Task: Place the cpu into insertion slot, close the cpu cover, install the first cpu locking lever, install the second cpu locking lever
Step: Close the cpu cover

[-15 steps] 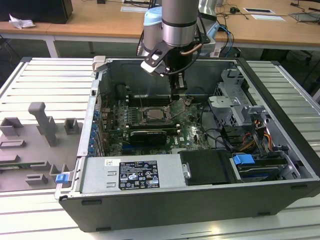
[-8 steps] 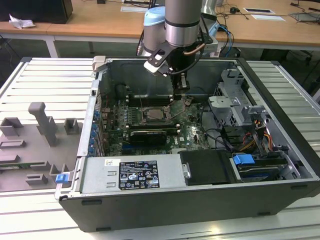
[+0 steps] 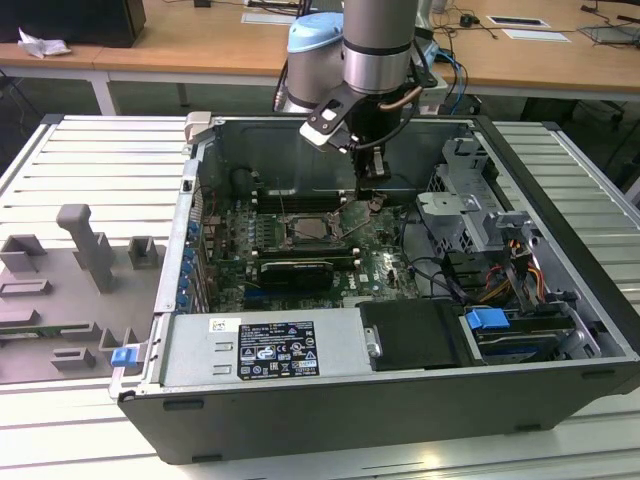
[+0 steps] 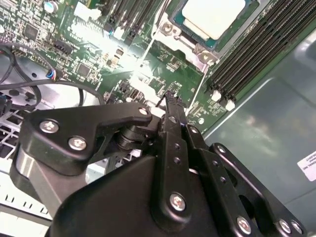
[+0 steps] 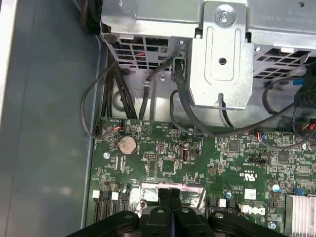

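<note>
**Exterior view, from its left:** one grey fixture plate; one open case; on its board, one slot; just right of the slot, one gripper low over the board; one drive cage farthest right.

**Second wrist view:** one cpu sits in the slot, pale face up, with one cover apparently lying down around it. Two thin wires look like the levers: one lever beside the cover and a second lever near the gripper's tip.

**First wrist view:** the fingers are pressed together, with nothing seen between them.

**Risks, as judged:**
- The narrow tip may slip off so thin a wire and strike small board parts.
- A lever forced while the cover sits unevenly may shift the cpu and bend socket contacts
</note>
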{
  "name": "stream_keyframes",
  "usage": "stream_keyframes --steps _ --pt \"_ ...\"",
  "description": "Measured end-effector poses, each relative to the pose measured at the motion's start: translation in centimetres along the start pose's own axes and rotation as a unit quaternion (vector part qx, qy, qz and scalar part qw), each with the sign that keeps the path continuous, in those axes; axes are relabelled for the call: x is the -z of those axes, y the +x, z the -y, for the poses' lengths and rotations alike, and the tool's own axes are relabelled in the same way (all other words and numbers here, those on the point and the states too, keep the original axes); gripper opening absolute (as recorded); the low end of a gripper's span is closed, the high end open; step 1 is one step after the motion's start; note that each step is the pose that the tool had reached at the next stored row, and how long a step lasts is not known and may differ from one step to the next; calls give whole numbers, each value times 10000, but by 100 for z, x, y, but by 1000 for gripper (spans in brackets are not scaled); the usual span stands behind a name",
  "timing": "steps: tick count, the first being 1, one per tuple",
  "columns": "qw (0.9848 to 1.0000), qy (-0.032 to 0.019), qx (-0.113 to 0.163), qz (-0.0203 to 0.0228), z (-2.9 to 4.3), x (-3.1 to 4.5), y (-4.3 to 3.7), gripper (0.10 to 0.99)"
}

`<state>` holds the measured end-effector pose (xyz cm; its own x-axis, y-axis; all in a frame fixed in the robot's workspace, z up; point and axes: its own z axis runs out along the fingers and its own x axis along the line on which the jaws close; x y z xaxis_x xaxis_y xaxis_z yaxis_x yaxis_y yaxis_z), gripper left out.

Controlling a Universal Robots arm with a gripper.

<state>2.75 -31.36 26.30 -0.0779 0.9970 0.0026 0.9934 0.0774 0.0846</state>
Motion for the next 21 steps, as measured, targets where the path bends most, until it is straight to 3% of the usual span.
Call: stream_keyframes --steps 8,11,13,16,21 --pt "10000 3 -74 9 -108 -69 -21 106" --pt "9999 10 -115 12 -234 -87 -31 106" --pt "9999 11 -132 14 -278 -106 -34 106" --pt "9999 14 -136 14 -273 -194 -37 106" --pt "9999 31 -136 14 -255 -229 -40 106"
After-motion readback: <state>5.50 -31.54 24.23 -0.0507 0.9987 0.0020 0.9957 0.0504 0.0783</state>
